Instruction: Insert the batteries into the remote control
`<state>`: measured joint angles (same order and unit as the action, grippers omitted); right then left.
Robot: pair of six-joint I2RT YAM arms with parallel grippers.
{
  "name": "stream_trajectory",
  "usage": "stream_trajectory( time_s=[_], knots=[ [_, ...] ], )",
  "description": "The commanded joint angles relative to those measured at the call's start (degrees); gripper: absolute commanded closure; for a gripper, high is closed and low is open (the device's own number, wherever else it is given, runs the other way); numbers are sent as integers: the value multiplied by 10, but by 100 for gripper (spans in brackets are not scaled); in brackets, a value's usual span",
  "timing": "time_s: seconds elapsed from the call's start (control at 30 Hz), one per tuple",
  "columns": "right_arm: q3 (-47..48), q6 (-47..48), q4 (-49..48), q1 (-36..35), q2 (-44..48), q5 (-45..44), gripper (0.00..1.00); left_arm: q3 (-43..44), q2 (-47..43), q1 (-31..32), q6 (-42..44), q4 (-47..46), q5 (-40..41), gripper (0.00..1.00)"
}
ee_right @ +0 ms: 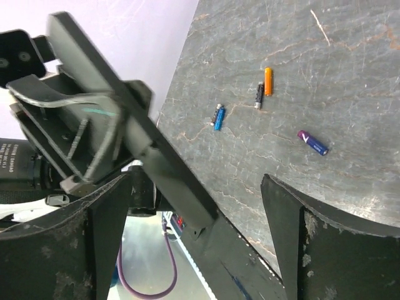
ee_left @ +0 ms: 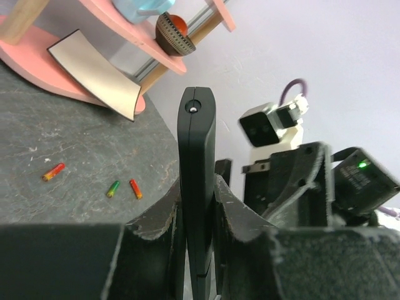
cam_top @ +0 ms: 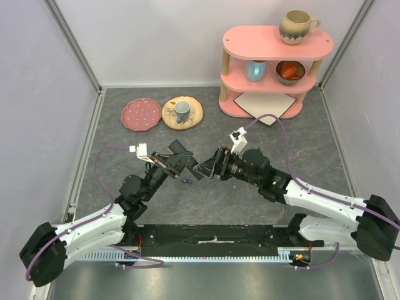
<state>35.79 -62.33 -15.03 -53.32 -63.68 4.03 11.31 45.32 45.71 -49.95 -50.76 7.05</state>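
My left gripper (cam_top: 170, 161) is shut on the black remote control (ee_left: 197, 162) and holds it edge-on above the table, its end pointing up. My right gripper (cam_top: 205, 169) is open and empty, its jaws spread wide around the end of the remote (ee_right: 119, 119), not yet closed on it. Batteries lie loose on the grey table: a red-orange one (ee_left: 53, 172), a green one (ee_left: 112, 189) and a red one (ee_left: 135, 189) in the left wrist view; an orange one (ee_right: 268, 81), a black one (ee_right: 259, 95), a blue one (ee_right: 219, 117) and a purple-blue one (ee_right: 312, 142) in the right wrist view. One blue battery (cam_top: 186, 182) shows below the grippers.
A pink three-tier shelf (cam_top: 275, 69) stands at the back right with a mug (cam_top: 297, 26) on top and a white card (cam_top: 265, 103) on its bottom tier. A pink plate (cam_top: 141, 114) and a yellow plate with a cup (cam_top: 182, 112) lie at the back left.
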Motion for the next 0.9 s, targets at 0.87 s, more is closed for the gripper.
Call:
stream_trajectory(
  time_s=[0.87],
  knots=[
    [250, 368, 397, -124, -43, -204, 17, 133, 125, -81, -131, 144, -182, 98]
  ],
)
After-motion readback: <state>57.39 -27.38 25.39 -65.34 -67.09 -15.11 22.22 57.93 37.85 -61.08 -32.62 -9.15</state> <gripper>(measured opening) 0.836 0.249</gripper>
